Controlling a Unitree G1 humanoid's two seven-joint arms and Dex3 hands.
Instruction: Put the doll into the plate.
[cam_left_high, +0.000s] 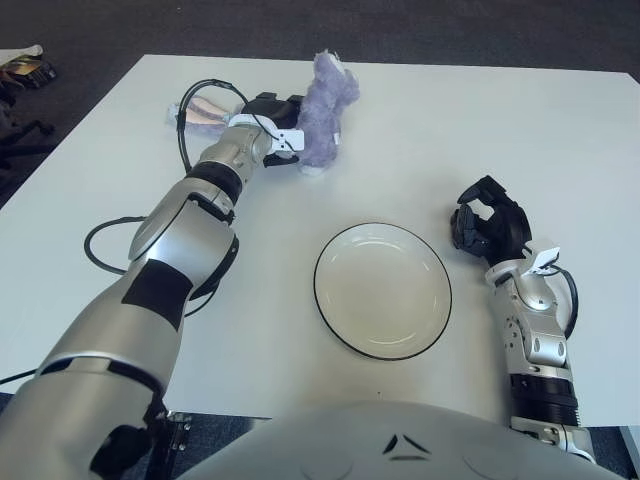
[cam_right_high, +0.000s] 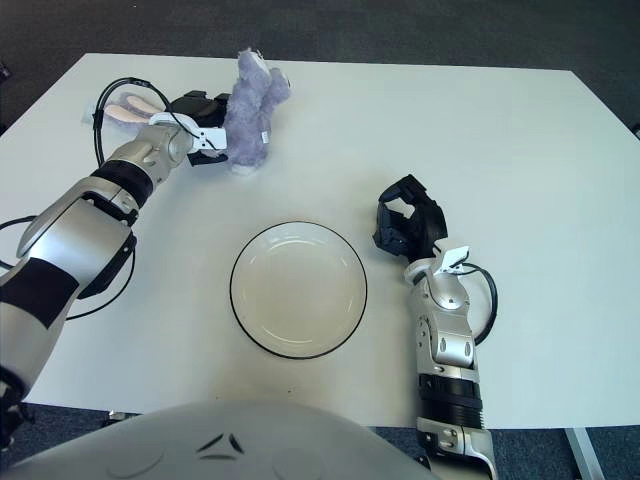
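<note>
A fluffy purple doll (cam_left_high: 325, 115) lies at the far side of the white table (cam_left_high: 480, 130), left of centre. My left hand (cam_left_high: 282, 133) reaches out to it and its black fingers are closed on the doll's left flank. An empty white plate (cam_left_high: 382, 290) with a dark rim lies near the table's front, well short of the doll. My right hand (cam_left_high: 487, 226) shows just right of the plate, its black fingers curled, holding nothing.
The doll's pink-and-white ears lie at the far left beside my left hand. A black cable (cam_left_high: 100, 240) loops over the table's left part. The table's front edge runs close below the plate.
</note>
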